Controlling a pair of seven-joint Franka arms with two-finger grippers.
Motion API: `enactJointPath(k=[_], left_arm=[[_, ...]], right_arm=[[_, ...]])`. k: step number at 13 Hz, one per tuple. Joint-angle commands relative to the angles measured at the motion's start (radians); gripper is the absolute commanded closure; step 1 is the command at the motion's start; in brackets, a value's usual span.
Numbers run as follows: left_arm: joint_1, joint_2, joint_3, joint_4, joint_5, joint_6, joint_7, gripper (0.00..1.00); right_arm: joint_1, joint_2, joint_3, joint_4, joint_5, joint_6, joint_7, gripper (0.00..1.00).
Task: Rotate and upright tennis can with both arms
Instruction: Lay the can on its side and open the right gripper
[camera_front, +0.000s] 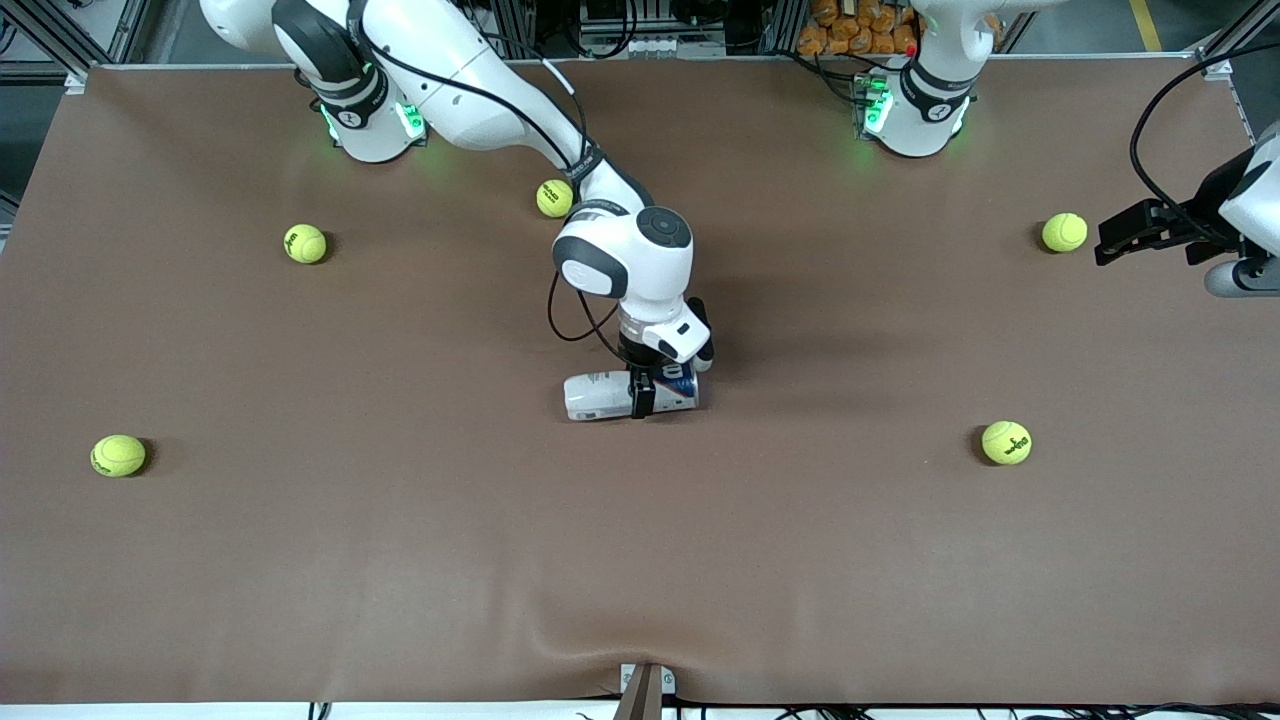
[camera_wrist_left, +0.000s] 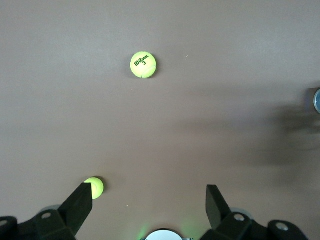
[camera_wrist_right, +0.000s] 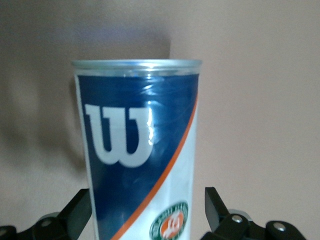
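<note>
the can (camera_front: 610, 395) lies on its side near the middle of the table (camera_front: 640, 560), its long axis running along the table from the right arm's end toward the left arm's end. the right arm (camera_front: 480, 80) reaches out from its base and bends down over the can. the right gripper (camera_front: 645, 392) is lowered onto the can, at the navy end of the label, toward the left arm's end. in the right wrist view the can (camera_wrist_right: 140, 150) sits between the two fingers (camera_wrist_right: 77, 210), which are spread to either side of it; one finger is against the can wall, while a narrow gap shows at the other, so the can is straddled and not pinched. that view shows the silvery rim, the white "w" on navy, an orange stripe and a round emblem. the left gripper (camera_front: 1115, 240) hangs in the air over the left arm's end of the table, beside a ball (camera_front: 1064, 232), and the left arm waits there. in the left wrist view its fingers (camera_wrist_left: 80, 202) are spread wide with nothing between them, above bare table with two balls in sight (camera_wrist_left: 143, 65). four more balls lie well apart from the can: one near the right arm's base (camera_front: 554, 198), one farther toward the right arm's end (camera_front: 305, 243), one nearer the camera at that end (camera_front: 118, 455), and one nearer the camera toward the left arm's end (camera_front: 1006, 442).
</note>
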Motion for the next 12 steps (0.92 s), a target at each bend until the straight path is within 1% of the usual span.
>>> enactJointPath(k=[1, 3, 6, 8, 9, 12], left_arm=[[0.007, 0.000, -0.005, 0.012, 0.001, -0.011, 0.011, 0.00], [0.005, 0.000, -0.005, 0.011, 0.000, -0.011, 0.011, 0.00], [0.005, -0.001, -0.005, 0.012, -0.002, -0.013, 0.013, 0.00], [0.005, -0.001, -0.005, 0.014, -0.002, -0.014, 0.013, 0.00], [0.005, -0.003, -0.005, 0.014, -0.002, -0.014, 0.013, 0.00], [0.005, -0.003, -0.005, 0.014, -0.002, -0.014, 0.013, 0.00]], right_arm=[[-0.002, -0.087, 0.040, -0.005, 0.024, -0.129, 0.020, 0.00], [-0.004, -0.163, 0.047, -0.006, 0.113, -0.223, 0.017, 0.00], [-0.030, -0.268, 0.042, -0.016, 0.199, -0.347, 0.022, 0.00], [-0.114, -0.318, 0.039, -0.016, 0.209, -0.419, 0.023, 0.00], [-0.172, -0.333, 0.039, -0.017, 0.209, -0.441, 0.023, 0.00], [-0.339, -0.399, 0.033, -0.049, 0.209, -0.462, 0.043, 0.00]])
